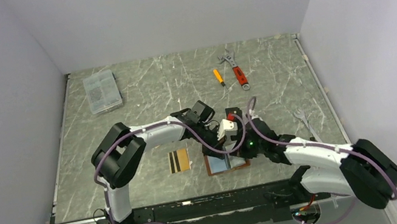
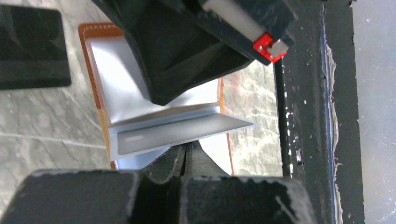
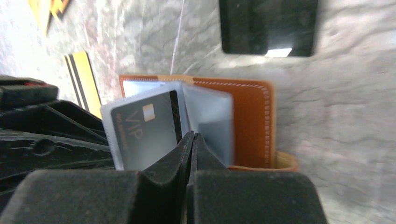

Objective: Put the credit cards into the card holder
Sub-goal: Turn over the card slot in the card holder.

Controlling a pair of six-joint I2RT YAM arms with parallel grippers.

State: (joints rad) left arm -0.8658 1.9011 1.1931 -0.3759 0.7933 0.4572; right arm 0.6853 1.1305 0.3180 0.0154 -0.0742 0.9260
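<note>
A tan-brown leather folding card holder lies open on the grey marbled table, close to its 6 o'clock edge, with both arms bent over it. Its clear plastic sleeves fan up from the spine. One sleeve holds a silver-grey plastic card printed VIP; what the other sleeves hold I cannot make out.

The left gripper has its jaws pressed together, tips at the lower edge of a raised sleeve. The right gripper is closed tight too, its tips among the sleeves beside the VIP card. Whether either nips a leaf, I cannot tell.

A gold plastic card with black stripes lies flat at the holder's 9 o'clock, just apart from it.

Towards the table's 11 o'clock sits a clear lidded plastic box, its contents too small to tell. At 1 o'clock lie a red-handled adjustable wrench and an orange-handled screwdriver, and at 3 o'clock a silver spanner.
</note>
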